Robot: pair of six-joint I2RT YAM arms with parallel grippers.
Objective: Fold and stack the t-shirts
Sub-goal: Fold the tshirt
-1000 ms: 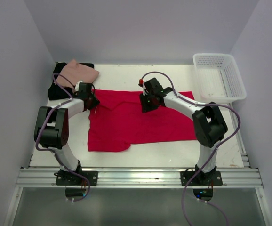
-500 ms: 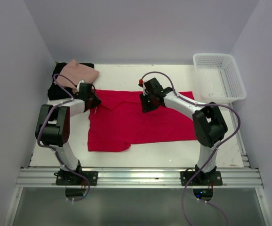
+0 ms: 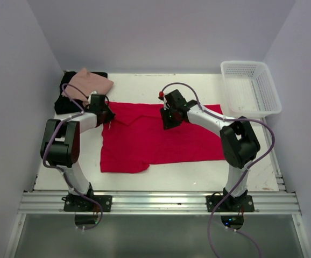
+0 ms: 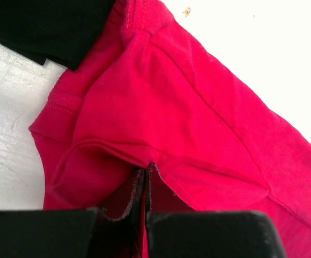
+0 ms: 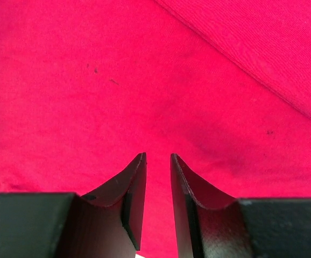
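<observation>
Bench top of white board (image 3: 188,174) carried all items. The bright red cloth t-shirt (image 3: 145,142), the largest item, lay spread flat across the middle of the bench. Its long side ran left to right and one lobe reached toward the near-left corner. The white plastic lattice basket (image 3: 268,97) stood at the far-right corner, apart from the red t-shirt. The black cloth t-shirt (image 3: 64,102) lay folded at the far-left corner, with the dusty salmon-pink cloth t-shirt (image 3: 91,81) folded on top of it. In the left wrist view the black cloth met the far-left corner of the red t-shirt.

The left gripper (image 4: 147,174) sat at that far-left corner, jaws clenched on a raised fold of red cloth. The right gripper (image 5: 158,161) was over the middle of the red t-shirt, tips down against the red cloth. Its jaws were a narrow gap apart, with no cloth visibly caught between them.

The step in hand appeared to be taking up the red cloth for a fold toward the near edge. To do this well:

1. Secure the right pinch before any lift, and confirm that cloth is between the pads.
2. Raise both grippers together and level, so the cloth stays straight.
3. Keep the left corner clear of the black t-shirt, so the stack is not dragged.
</observation>
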